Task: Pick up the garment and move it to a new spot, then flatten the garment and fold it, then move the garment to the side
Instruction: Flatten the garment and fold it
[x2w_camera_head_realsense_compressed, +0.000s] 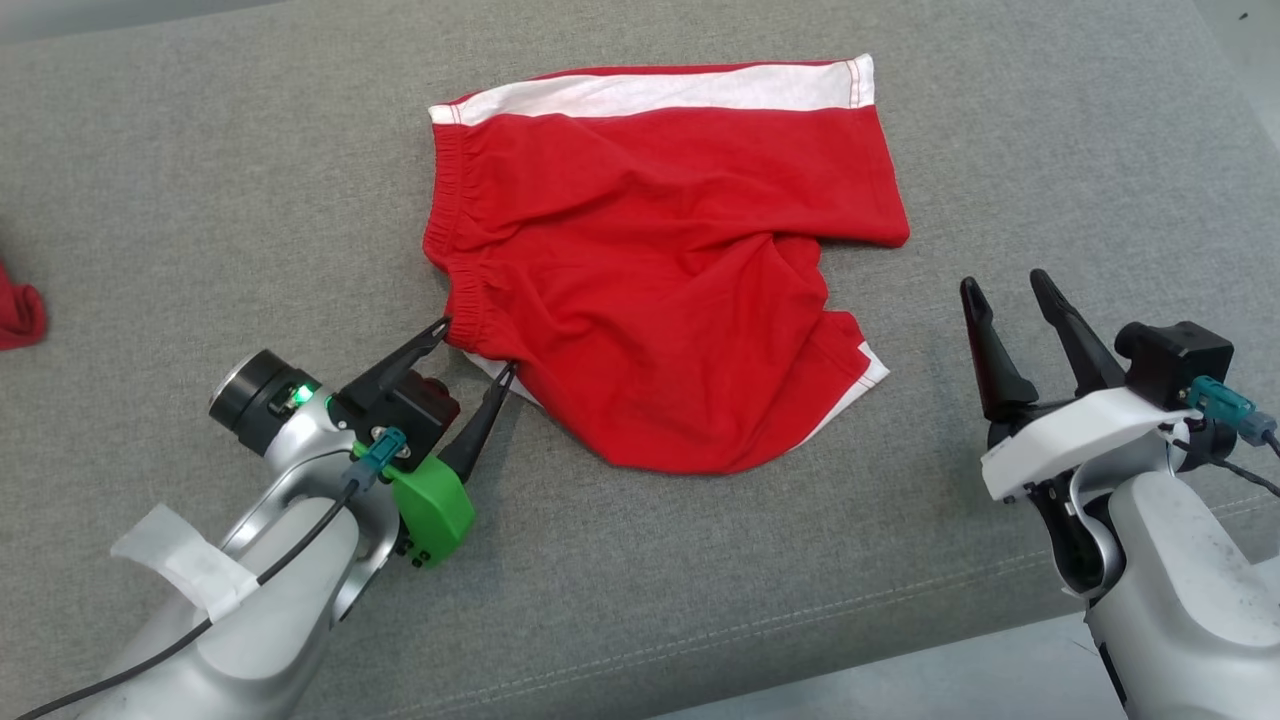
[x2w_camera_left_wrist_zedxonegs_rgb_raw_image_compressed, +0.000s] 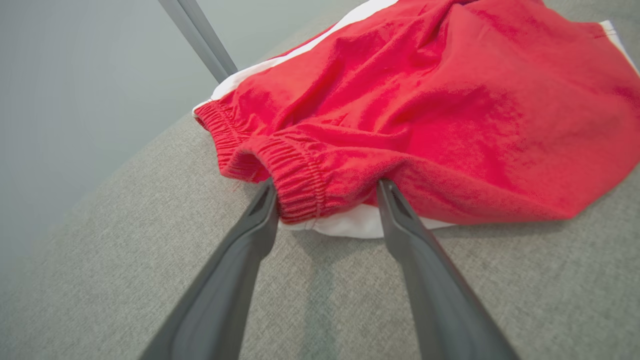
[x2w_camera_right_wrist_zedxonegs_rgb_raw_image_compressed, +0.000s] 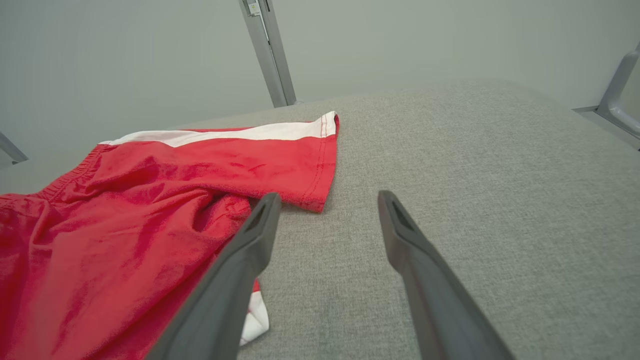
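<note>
**L arm.** Forearm ran from the lower L corner up toward centre, wrist low over the grey cushion (x2w_camera_head_realsense_compressed: 200, 180). L tool (x2w_camera_head_realsense_compressed: 478, 345) had its jaws wide, one fingertip on each side of the near end of the waistband (x2w_camera_left_wrist_zedxonegs_rgb_raw_image_compressed: 300, 175). In the L wrist view both tips met the cloth, w/ the gathered elastic and a white edge between them. The fabric there was arched up off the cushion.

**R arm.** Forearm rose from the lower R corner, wrist raised, fingers pointing up the head view. R tool (x2w_camera_head_realsense_compressed: 1004, 280) had its jaws wide and held nothing, standing just beside the shorts' R side and apart from it.

**Shorts** (x2w_camera_head_realsense_compressed: 660, 290). Red, lying approx. mid-cushion, waistband to the L and leg openings to the R. A white stripe (x2w_camera_head_realsense_compressed: 660, 92) ran along the far edge, and a white hem corner (x2w_camera_head_realsense_compressed: 870, 370) showed at the near R. The cloth was rumpled, w/ creases across the middle, and the near leg was skewed and partly overlapped by the far one.

**Other.** A red cloth (x2w_camera_head_realsense_compressed: 20, 315) lay at the far L edge.
</note>
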